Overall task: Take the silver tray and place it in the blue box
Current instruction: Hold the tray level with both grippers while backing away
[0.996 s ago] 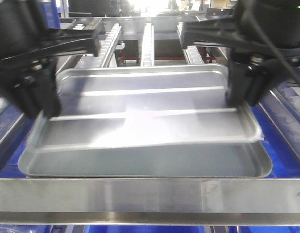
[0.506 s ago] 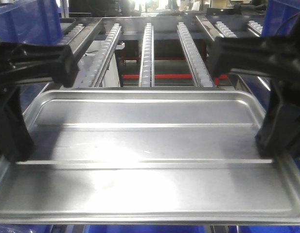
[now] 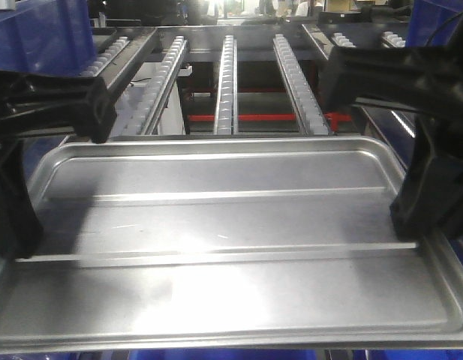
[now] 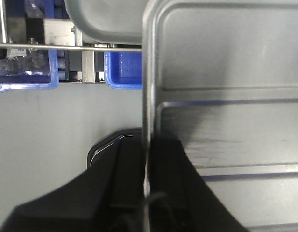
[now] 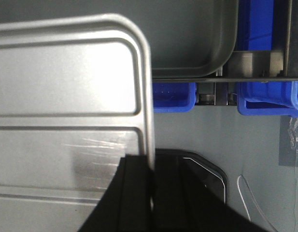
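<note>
The silver tray (image 3: pixel 231 247) hangs between my grippers, above the floor, in front of the roller rack (image 3: pixel 227 82). It is stiff sheet metal, probably light and slick. I grasp the sloped rim at each short end. My left gripper (image 4: pixel 148 159) and right gripper (image 5: pixel 151 174) each clamp one rim. The long axis runs left to right, open face up.

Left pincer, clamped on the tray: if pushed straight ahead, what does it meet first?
Beyond the silver tray that the left pincer grips, likely the metal rail, with another tray past it; depth is unclear.
</note>
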